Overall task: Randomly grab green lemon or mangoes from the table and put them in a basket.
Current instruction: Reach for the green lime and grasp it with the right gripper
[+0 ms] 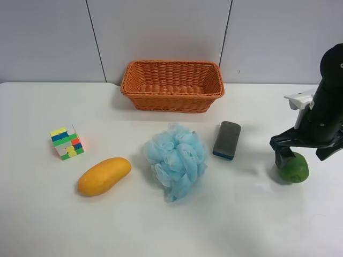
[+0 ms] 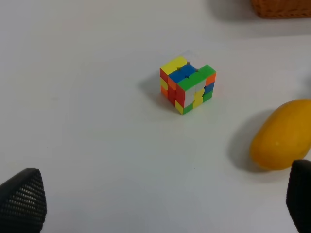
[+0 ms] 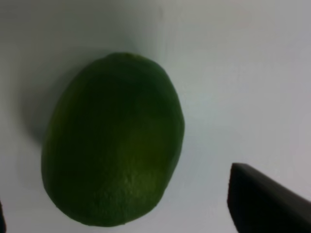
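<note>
White counter (image 1: 43, 225): your right hand (image 1: 292, 156) sits wide around the green lemon (image 3: 114, 141), lower right of the overhead frame; your left hand (image 2: 160, 204) hangs wide near the mango (image 2: 282, 136)

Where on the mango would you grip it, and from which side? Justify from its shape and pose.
Grip the mango at its middle, across its short width, coming down from above. It lies flat on the table and is oblong, so its tapering ends might slip. Both long sides have bare table beside them.
</note>
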### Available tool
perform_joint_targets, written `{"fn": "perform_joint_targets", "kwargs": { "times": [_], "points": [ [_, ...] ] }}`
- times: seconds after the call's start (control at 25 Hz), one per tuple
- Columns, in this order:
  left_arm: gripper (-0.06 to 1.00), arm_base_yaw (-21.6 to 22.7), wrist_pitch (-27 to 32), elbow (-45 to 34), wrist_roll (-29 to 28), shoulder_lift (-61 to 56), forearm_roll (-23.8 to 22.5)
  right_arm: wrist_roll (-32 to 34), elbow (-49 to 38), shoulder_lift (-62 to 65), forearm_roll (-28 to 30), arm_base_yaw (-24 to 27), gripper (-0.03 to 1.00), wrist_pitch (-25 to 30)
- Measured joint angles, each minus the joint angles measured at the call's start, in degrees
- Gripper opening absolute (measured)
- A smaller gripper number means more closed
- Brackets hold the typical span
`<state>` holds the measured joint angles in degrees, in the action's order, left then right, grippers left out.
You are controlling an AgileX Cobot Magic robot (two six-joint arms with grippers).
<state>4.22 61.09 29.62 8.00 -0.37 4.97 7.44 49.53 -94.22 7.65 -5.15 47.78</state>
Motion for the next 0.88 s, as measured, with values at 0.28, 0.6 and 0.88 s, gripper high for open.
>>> {"fn": "perform_joint_targets", "kwargs": {
  "times": [0.28,0.6,0.88],
  "points": [
    [0.99,0.0,0.0,0.0,0.0,0.0,0.0,0.8,-2.0,0.0,1.2,0.7,0.89,-1.3],
    [0.99,0.0,0.0,0.0,0.0,0.0,0.0,0.8,-6.3,-0.8,0.7,2.0,0.89,-8.7],
    [0.99,0.0,0.0,0.0,0.0,0.0,0.0,0.4,-6.3,-5.3,-0.9,2.0,0.88,-13.7]
  ]
}}
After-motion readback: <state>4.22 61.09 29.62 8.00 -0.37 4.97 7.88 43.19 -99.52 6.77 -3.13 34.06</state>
